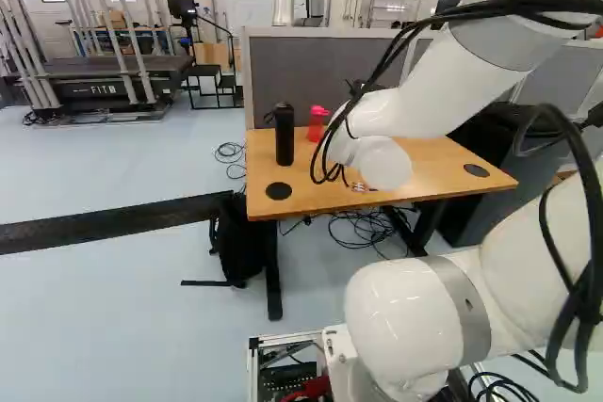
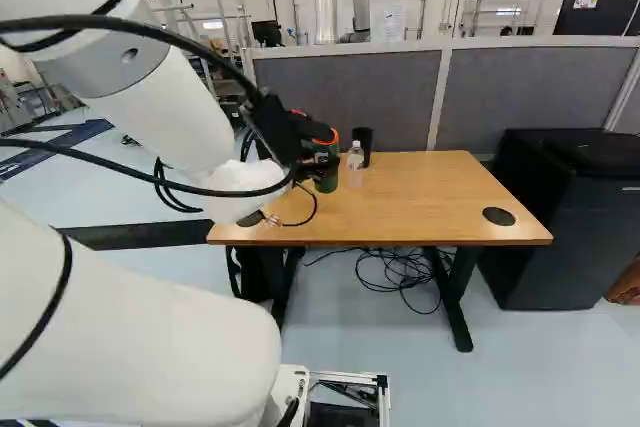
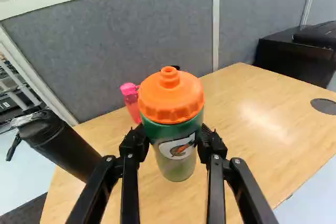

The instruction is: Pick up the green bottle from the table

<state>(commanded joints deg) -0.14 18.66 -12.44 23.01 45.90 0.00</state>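
In the right base view my gripper (image 2: 298,147) is over the table's left part, around the green bottle (image 2: 327,175). The wrist view has the gripper (image 3: 169,142) shut on the green bottle (image 3: 176,156), one finger against each side just below its orange lid. The bottle stands upright between them; whether its base touches the table (image 3: 247,108) cannot be told. The white arm hides bottle and fingers in the left base view.
A black bottle (image 3: 63,142) stands beside the gripper and a pink bottle (image 3: 131,100) behind the green one. A clear bottle (image 2: 355,162) and a black cup (image 2: 363,139) are near it. Grey partitions (image 2: 350,97) back the table; a black cabinet (image 2: 570,217) stands beside it.
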